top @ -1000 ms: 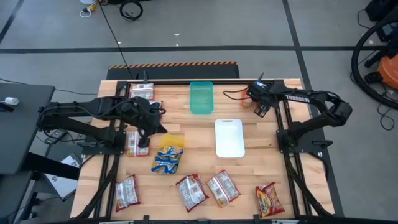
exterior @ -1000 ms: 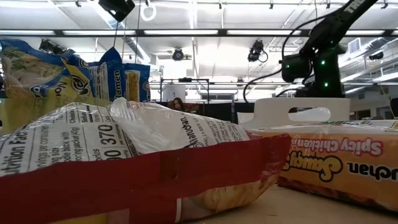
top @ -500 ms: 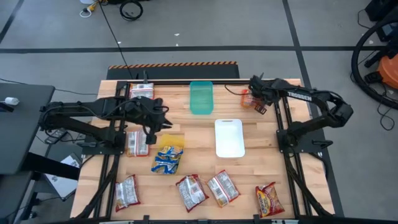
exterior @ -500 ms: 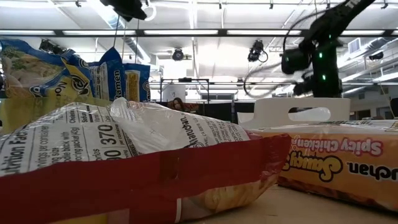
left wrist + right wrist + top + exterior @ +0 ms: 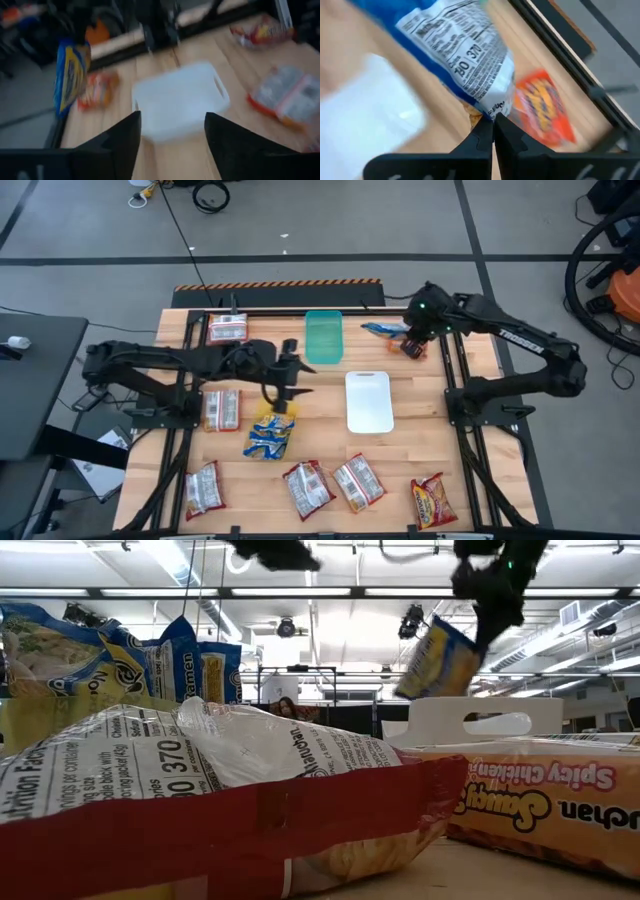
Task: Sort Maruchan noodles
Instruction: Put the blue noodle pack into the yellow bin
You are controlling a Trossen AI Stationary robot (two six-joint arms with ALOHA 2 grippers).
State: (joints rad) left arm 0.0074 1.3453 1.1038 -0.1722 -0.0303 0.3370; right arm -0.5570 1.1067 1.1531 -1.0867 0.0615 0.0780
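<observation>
Right gripper (image 5: 492,131) clenched on a blue-and-yellow packet (image 5: 384,330), lifted clear above the far right corner of the table (image 5: 420,400); an orange packet (image 5: 413,347) lies under it. Green tray (image 5: 323,336) and white tray (image 5: 368,401) hold nothing. Left gripper (image 5: 172,131) released, over the blue packets (image 5: 272,425) at centre-left. Silvery-red packets (image 5: 320,485) line the near edge. Since 1.0 s ago the left arm has swung rightward from the left-side packet (image 5: 221,409); the right one raised its packet.
</observation>
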